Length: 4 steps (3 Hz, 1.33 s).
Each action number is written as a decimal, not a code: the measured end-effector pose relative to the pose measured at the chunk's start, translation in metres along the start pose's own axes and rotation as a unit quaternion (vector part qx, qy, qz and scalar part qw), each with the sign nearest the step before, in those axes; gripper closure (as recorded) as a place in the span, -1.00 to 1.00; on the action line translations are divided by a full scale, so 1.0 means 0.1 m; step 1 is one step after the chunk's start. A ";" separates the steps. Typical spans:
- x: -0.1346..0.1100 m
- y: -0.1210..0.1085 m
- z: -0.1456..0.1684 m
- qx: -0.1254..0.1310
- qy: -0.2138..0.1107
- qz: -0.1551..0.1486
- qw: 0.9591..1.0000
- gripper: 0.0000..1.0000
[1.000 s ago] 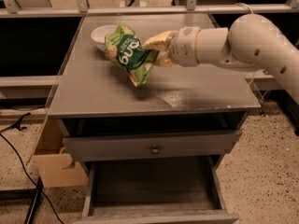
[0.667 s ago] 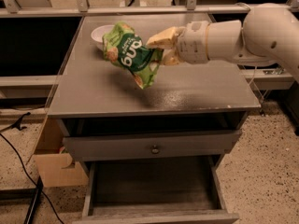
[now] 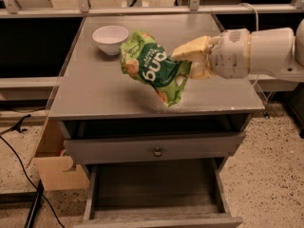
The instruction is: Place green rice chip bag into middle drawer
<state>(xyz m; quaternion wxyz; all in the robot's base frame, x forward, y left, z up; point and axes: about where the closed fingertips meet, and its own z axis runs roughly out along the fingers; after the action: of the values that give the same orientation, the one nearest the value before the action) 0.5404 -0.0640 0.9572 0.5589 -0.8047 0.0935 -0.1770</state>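
Item: crinkly green rice chip bag [image 3: 151, 72] with white lettering, clamped at its right edge between my tan gripper [image 3: 188, 63] fingers, over the grey wooden cabinet top [image 3: 95, 94]. Grey wooden middle drawer [image 3: 156, 186] stood open below.

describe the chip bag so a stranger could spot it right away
Find the grey cabinet's top, with a white bowl near its back left. The green rice chip bag hangs above the top's middle, pinched at one edge by the robot's hand. It alone is crinkly green with white lettering.
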 end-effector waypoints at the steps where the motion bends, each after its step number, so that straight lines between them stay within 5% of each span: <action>1: -0.07 -0.02 -0.06 -0.003 -0.008 0.001 1.000 1.00; 4: -0.72 -0.29 -0.64 -0.012 0.007 0.006 1.000 1.00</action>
<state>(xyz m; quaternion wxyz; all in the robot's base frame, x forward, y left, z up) 0.4476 -0.0840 0.9912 0.5494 -0.8097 0.1046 -0.1778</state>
